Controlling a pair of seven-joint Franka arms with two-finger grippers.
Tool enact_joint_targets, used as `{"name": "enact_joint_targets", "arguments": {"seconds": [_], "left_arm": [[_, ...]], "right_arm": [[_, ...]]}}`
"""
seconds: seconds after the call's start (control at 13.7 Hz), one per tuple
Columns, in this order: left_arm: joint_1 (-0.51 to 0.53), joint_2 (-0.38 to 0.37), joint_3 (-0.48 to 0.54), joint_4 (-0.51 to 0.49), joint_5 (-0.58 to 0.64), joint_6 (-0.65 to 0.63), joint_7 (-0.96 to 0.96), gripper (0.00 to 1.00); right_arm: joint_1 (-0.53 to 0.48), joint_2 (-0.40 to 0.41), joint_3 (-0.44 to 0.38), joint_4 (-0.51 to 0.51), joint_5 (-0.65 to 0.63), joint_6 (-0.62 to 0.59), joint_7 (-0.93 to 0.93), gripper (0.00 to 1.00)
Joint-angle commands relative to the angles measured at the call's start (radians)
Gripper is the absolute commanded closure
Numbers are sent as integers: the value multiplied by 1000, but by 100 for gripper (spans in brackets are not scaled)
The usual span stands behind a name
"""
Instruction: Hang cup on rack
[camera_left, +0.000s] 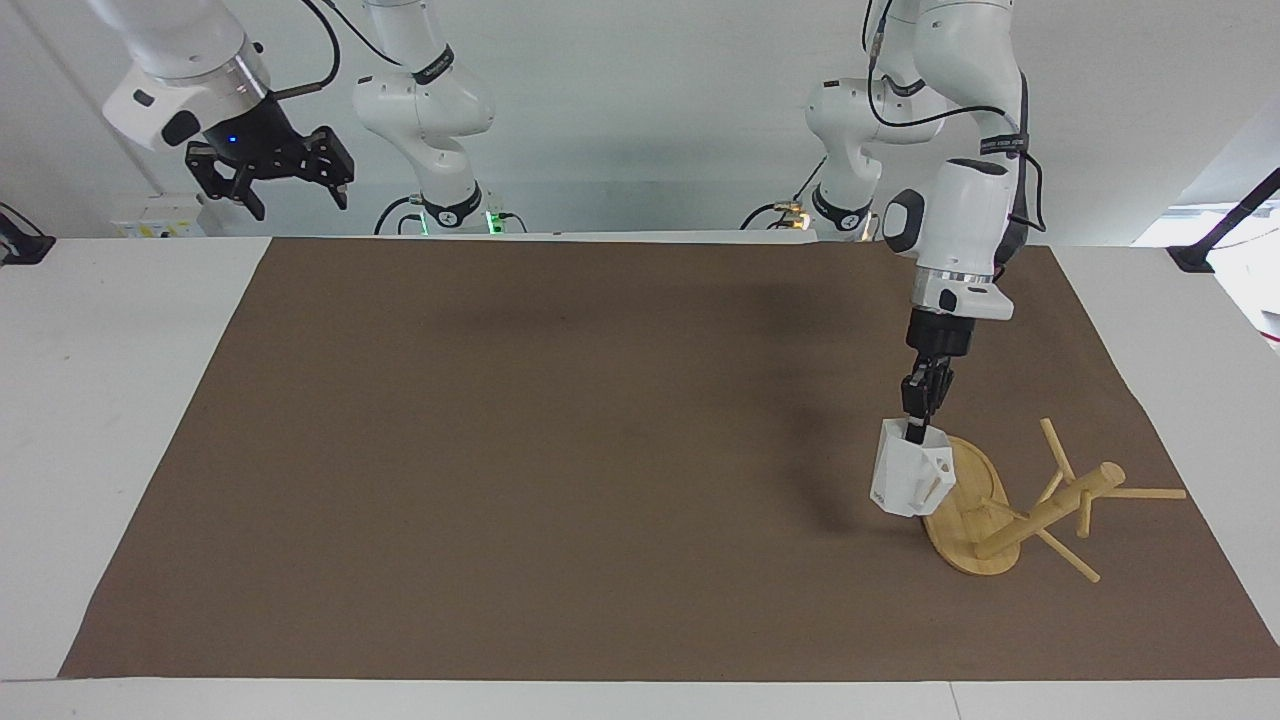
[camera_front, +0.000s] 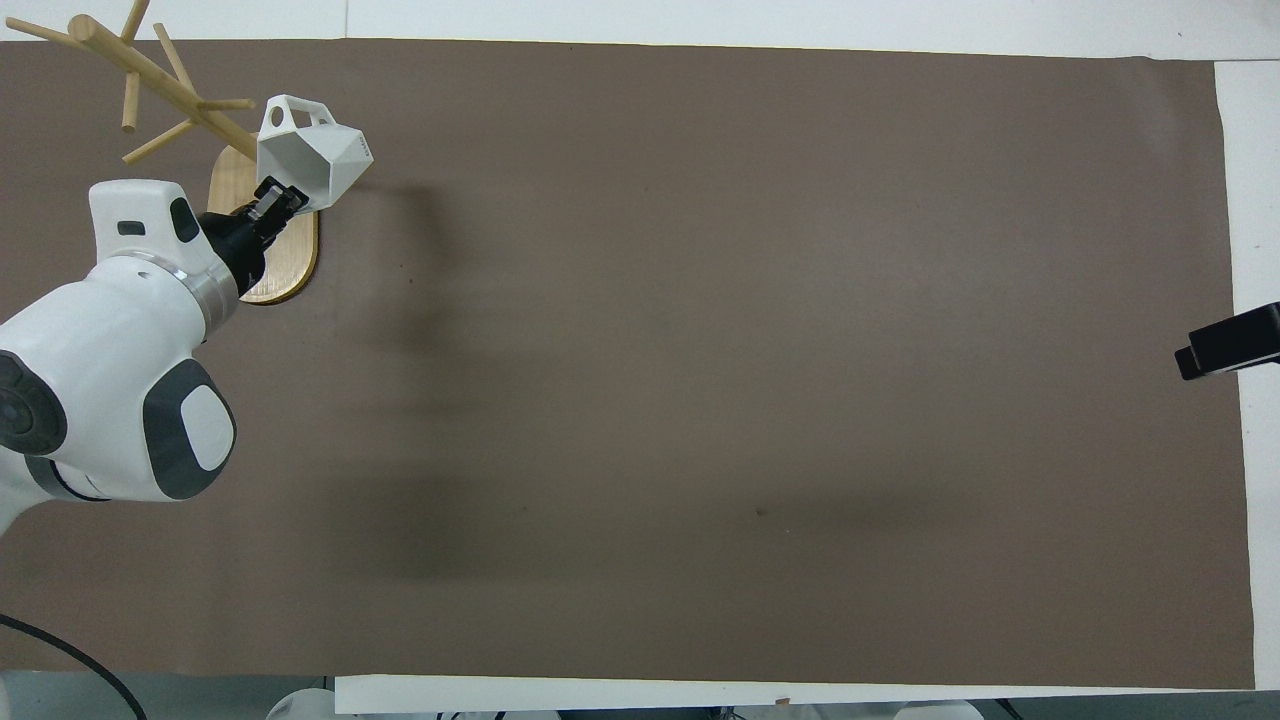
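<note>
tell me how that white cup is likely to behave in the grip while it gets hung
The cup looks stiff and probably light: the left gripper carries it by a pinch on the rim alone. Held at one edge above the rack, it could swivel if its handle nudges a peg.

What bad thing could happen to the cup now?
The left gripper pinches only the rim of the cup, so the cup might twist or slip out. The cup hangs over the base of the rack, very close to the pegs; it could bump one and push the rack along the mat. The cup's handle is small, so the peg might miss it. The right gripper waits up high, open, too far away to help quickly.
</note>
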Motion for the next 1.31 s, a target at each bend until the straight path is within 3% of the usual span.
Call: {"name": "enact_joint_targets", "arguments": {"seconds": [0.0, 0.51, 0.66, 1.24], "left_arm": [[30, 27, -13, 49, -11, 8, 9, 100], [66, 96, -14, 118, -10, -7, 9, 100], [66, 98, -14, 119, -11, -34, 9, 100], [98, 97, -14, 116, -13, -61, 9, 100]], "right_arm": [[38, -15, -29, -56, -19, 35, 52, 1], [81, 61, -67, -21, -1, -17, 120, 1], [73, 63, -66, 16, 13, -23, 127, 1], [58, 54, -63, -6, 16, -17, 130, 1]]}}
